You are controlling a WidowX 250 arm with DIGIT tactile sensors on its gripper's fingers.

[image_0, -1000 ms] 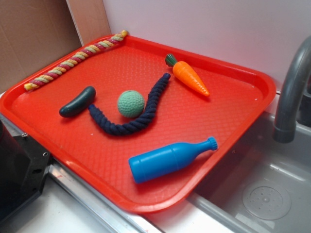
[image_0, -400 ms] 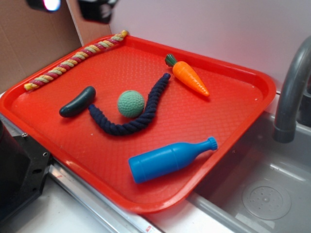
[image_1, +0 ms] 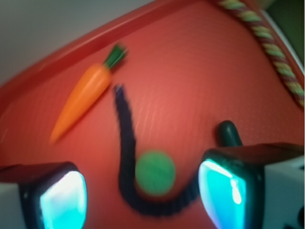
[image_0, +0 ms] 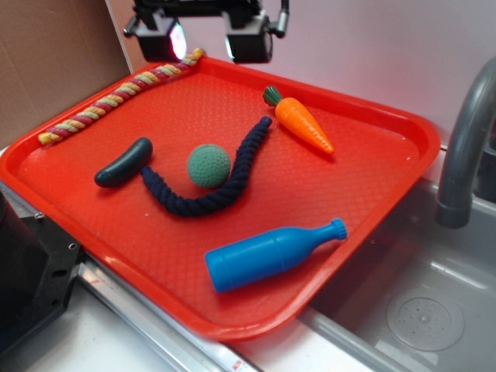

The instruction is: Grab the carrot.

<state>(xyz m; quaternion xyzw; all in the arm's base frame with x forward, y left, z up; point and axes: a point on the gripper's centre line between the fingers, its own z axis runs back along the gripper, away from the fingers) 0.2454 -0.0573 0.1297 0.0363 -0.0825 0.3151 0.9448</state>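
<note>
Gripper [image_0: 205,40]: at the top of the exterior view, above the tray's far left rim; two fingers [image_0: 249,45] set well apart with nothing between them. In the wrist view the finger pads [image_1: 224,191] show as bright cyan blurs at the lower corners, empty space between.

Tray [image_0: 387,167]: red, textured floor, raised rim on all sides, set at an angle. Bare floor lies right of the carrot and along the near left side.

Carrot [image_0: 302,122]: orange, ridged, green stub top. Lies flat in the far right part of the tray, green end toward the far rim, tip toward the right rim. Touches nothing; the upper end of the navy rope is just beside its green end. Wrist view shows it [image_1: 86,95] upper left, clear floor around it.

Navy rope [image_0: 213,182]: curved, mid-tray, cupping the green ball [image_0: 208,165] from below.

Cucumber [image_0: 124,162]: dark green, left of the ball, touching the rope's end.

Striped rope [image_0: 116,97]: yellow and red, along the far left rim.

Blue bottle [image_0: 271,254]: on its side near the front rim, neck toward the right.

Surroundings: grey faucet [image_0: 465,147] and steel sink basin [image_0: 418,310] right of the tray; pale wall [image_0: 349,46] behind; brown cardboard [image_0: 46,62] at the left; a black housing [image_0: 31,271] at the lower left corner.
</note>
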